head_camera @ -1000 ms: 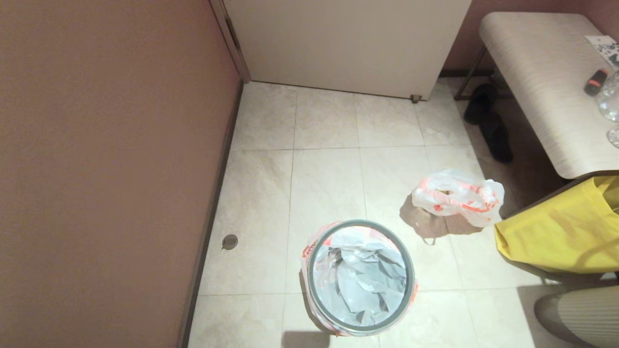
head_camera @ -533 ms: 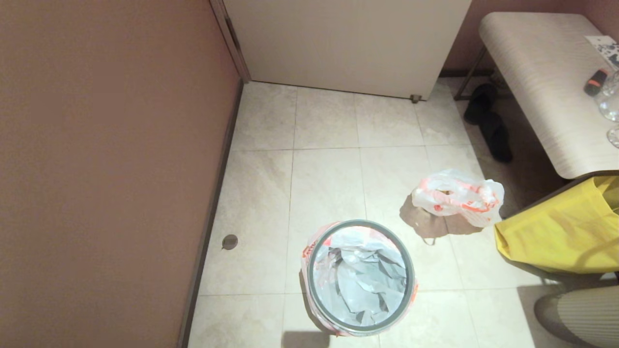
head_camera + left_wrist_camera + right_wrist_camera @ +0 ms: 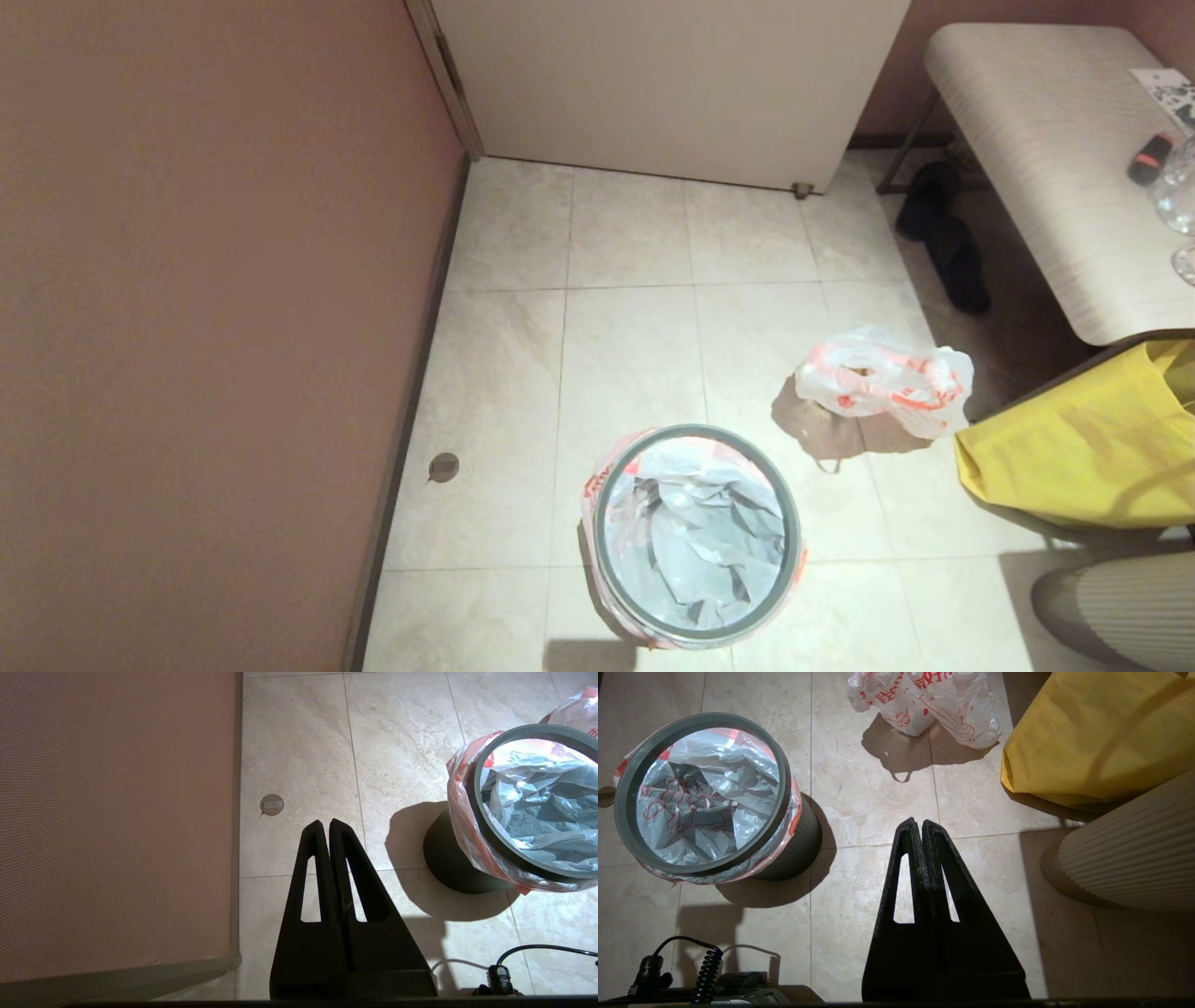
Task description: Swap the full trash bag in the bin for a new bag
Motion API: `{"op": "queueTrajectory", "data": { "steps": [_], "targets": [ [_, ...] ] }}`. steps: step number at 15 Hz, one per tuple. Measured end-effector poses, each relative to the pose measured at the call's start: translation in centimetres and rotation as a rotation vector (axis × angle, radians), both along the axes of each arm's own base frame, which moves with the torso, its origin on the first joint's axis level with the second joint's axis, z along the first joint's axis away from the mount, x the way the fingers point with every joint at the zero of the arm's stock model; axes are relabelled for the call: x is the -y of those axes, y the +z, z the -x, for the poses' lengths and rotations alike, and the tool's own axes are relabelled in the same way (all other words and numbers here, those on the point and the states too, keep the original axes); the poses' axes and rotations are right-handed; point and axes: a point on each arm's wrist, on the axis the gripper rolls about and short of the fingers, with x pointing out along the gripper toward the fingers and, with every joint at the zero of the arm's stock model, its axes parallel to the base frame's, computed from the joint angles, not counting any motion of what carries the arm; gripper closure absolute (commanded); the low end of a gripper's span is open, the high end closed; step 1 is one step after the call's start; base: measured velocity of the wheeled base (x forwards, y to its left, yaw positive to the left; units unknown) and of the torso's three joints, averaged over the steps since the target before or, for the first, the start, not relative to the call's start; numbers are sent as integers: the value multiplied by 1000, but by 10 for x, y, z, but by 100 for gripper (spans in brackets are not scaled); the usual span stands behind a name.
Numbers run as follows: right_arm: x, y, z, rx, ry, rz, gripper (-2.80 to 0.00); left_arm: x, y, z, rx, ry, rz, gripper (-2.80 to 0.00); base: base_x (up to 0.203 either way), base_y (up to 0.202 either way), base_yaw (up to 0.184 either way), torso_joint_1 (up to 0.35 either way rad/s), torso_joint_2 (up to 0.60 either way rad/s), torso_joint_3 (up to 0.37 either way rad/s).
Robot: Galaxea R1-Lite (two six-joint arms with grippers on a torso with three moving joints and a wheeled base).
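Note:
The bin [image 3: 609,523] stands on the tiled floor near the front, its black wall [image 3: 448,863] showing under a grey hoop rim [image 3: 695,431]. The new bag [image 3: 695,546] lines it, crumpled inside, with its orange-printed mouth folded out under the hoop [image 3: 794,816]. The full trash bag [image 3: 882,381] lies bunched on the floor to the bin's far right [image 3: 934,700]. My left gripper [image 3: 324,823] hangs shut and empty over the floor left of the bin. My right gripper [image 3: 917,822] hangs shut and empty to the bin's right. Neither shows in the head view.
A brown wall [image 3: 187,327] runs along the left, a white door [image 3: 672,84] at the back. A yellow fabric bag [image 3: 1074,448], a ribbed cream object [image 3: 1120,607], a bench [image 3: 1046,140] and black slippers [image 3: 948,233] crowd the right. A floor drain [image 3: 443,466] sits by the wall.

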Motion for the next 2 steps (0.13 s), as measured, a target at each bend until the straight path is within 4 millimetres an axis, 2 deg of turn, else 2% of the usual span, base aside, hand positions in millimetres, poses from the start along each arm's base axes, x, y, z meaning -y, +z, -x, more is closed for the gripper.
{"op": "queueTrajectory", "data": {
  "steps": [2],
  "targets": [
    [0,0,0,-1,0,0,0,0,0,0,0,0,0,0,0,0,0,0,0,0]
  ]
}}
